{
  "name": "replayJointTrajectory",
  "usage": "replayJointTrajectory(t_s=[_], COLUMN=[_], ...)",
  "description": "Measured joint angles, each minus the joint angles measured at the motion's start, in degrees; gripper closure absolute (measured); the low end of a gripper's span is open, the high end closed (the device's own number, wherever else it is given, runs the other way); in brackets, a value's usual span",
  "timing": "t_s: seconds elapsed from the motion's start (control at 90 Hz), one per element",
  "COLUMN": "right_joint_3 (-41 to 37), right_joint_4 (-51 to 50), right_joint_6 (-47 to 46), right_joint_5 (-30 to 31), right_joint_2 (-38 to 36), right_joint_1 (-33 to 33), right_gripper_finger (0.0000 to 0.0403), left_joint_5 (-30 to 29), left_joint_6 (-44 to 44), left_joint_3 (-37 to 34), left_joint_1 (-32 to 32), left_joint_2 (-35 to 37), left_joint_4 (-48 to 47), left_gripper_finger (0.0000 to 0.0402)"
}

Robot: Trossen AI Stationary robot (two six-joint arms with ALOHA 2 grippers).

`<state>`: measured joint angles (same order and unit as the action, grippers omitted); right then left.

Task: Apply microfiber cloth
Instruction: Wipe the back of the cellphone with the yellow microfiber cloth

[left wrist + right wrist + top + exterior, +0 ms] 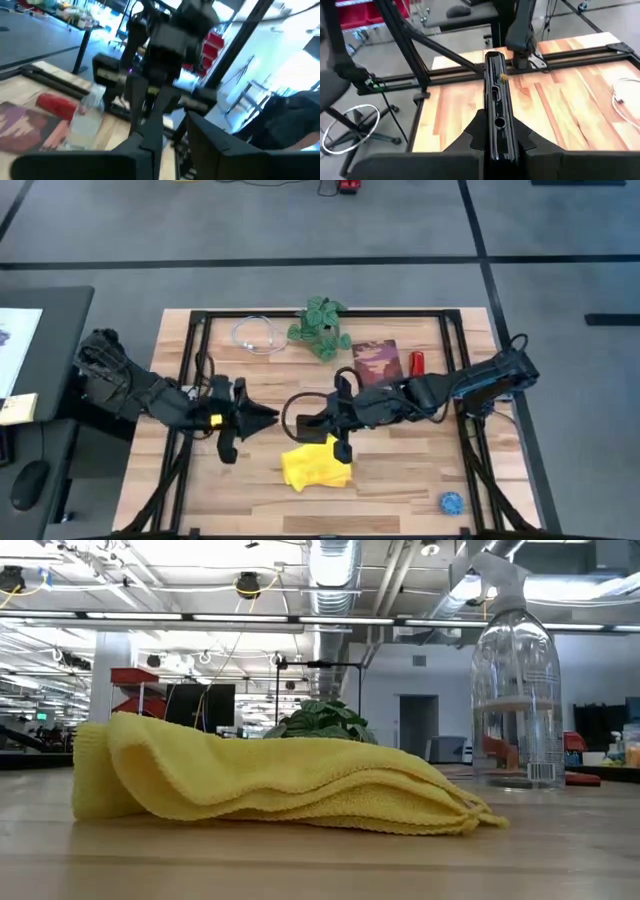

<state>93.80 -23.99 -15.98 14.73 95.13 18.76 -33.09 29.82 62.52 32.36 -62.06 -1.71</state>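
Thin black slab phone (496, 105) clamped edge-on in my right gripper (496, 142).
Folded bright yellow microfiber cloth (316, 463) lies just beside; left gripper (268, 416) looks parted, empty.

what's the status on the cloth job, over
Right gripper shut on black phone, above table centre. Left gripper facing it, empty. Microfiber cloth crumpled on table, untouched. Nothing blocking it.

Left arm reaches from the table's left edge toward the middle, wrist low, its gripper (268, 416) pointing right; its fingers are parted. Right arm extends from the right edge, elbow raised, forearm angled leftward; its gripper (318, 423) faces the left one, tips near but apart, fingers (475, 134) closed on a thin black slab held edge-up.
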Motion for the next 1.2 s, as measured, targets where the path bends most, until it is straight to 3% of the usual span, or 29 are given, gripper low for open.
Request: replayJointTrajectory(t_s=[0.133, 0.467, 0.878, 1.078, 1.2], right_joint_3=[0.0, 0.1, 0.1, -0.1, -0.2], right_joint_4=[-2.4, -6.6, -9.0, -10.1, -11.8], right_joint_6=[0.1, 1.1, 1.3, 1.3, 0.7], right_joint_5=[0.1, 0.3, 1.1, 1.4, 1.3], right_joint_2=[0.5, 0.8, 0.8, 0.9, 1.1], right_joint_1=[-0.1, -0.2, -0.6, -0.6, -0.6], right_gripper_finger=[0.0391, 0.0391, 0.0391, 0.0392, 0.0392], left_joint_5=[7.1, 22.4, 23.6, 30.0, 30.3], left_joint_6=[2.1, 9.2, 14.8, 20.4, 20.9], left_joint_3=[0.0, 0.0, 0.0, 0.3, 0.4], left_joint_1=[-4.5, -11.9, -16.7, -20.9, -23.2], left_joint_2=[-2.3, -8.4, -11.0, -11.4, -10.7], left_joint_4=[0.1, 2.7, 1.2, -2.7, -8.5], left_gripper_finger=[0.0397, 0.0401, 0.0402, 0.0401, 0.0401])
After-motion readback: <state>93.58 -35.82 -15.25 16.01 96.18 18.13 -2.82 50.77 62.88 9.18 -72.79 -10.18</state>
